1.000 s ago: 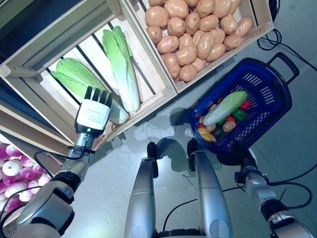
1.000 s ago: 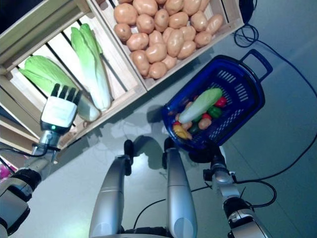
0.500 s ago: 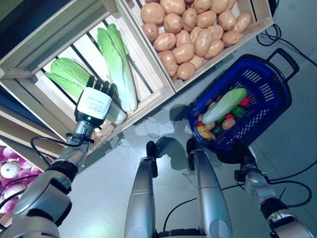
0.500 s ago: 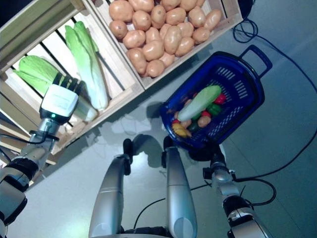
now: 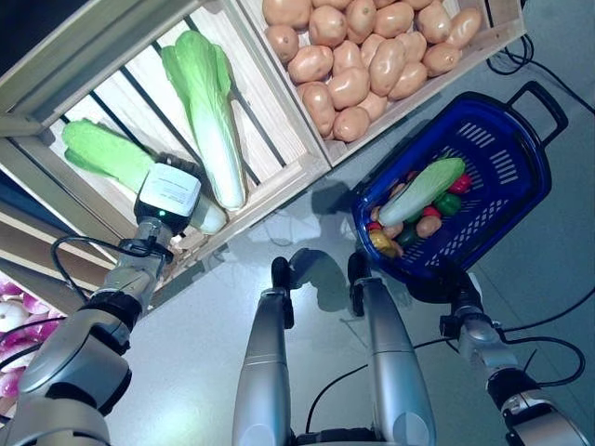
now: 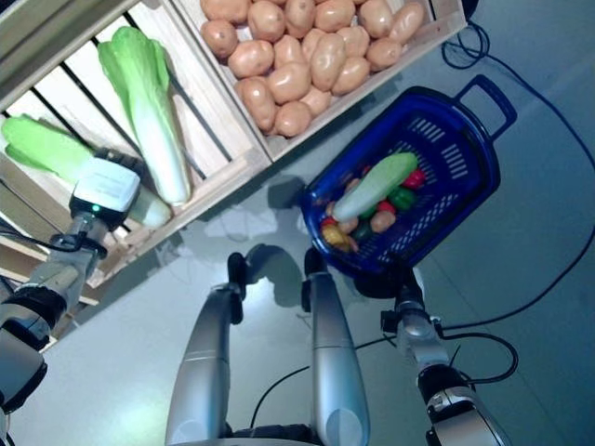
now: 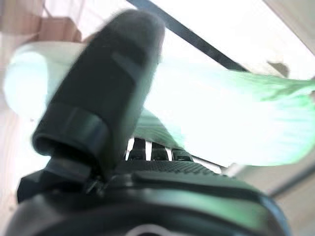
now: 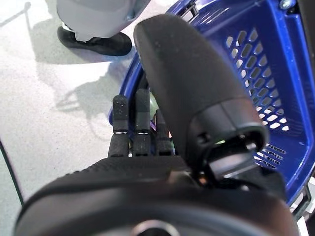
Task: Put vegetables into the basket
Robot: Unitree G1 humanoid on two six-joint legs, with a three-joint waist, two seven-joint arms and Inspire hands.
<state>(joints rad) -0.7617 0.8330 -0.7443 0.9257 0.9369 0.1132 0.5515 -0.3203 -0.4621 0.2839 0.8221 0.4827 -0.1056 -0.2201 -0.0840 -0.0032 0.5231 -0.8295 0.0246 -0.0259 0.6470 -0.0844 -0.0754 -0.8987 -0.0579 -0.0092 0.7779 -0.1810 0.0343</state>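
Vegetables partly fill the blue basket (image 5: 502, 186), which sits on the grey floor to the robot's right. A long pale green cabbage (image 5: 421, 191) lies across smaller items, among them a red and a green vegetable, with its length running diagonally from the basket's near left toward its far right.

More produce waits in two slatted wooden crates. The potato crate (image 5: 488, 42) is heaped with brown potatoes (image 5: 358, 56). The cabbage crate (image 5: 279, 153) holds two napa cabbages. One napa cabbage (image 5: 206, 116) lies loose, its leafy end pointing away from the robot and its white stalk toward the crate's near edge.

The left robot hand (image 5: 168, 193) rests at the stalk end of the second napa cabbage (image 5: 102, 153), whose long axis runs to the robot's far left. In the left wrist view the thumb and fingers appear open beside it, so it seems not yet grasped.

The right robot hand (image 8: 142, 132) is open by the basket's near rim, fingers extended.

Judging by this, the task is midway.
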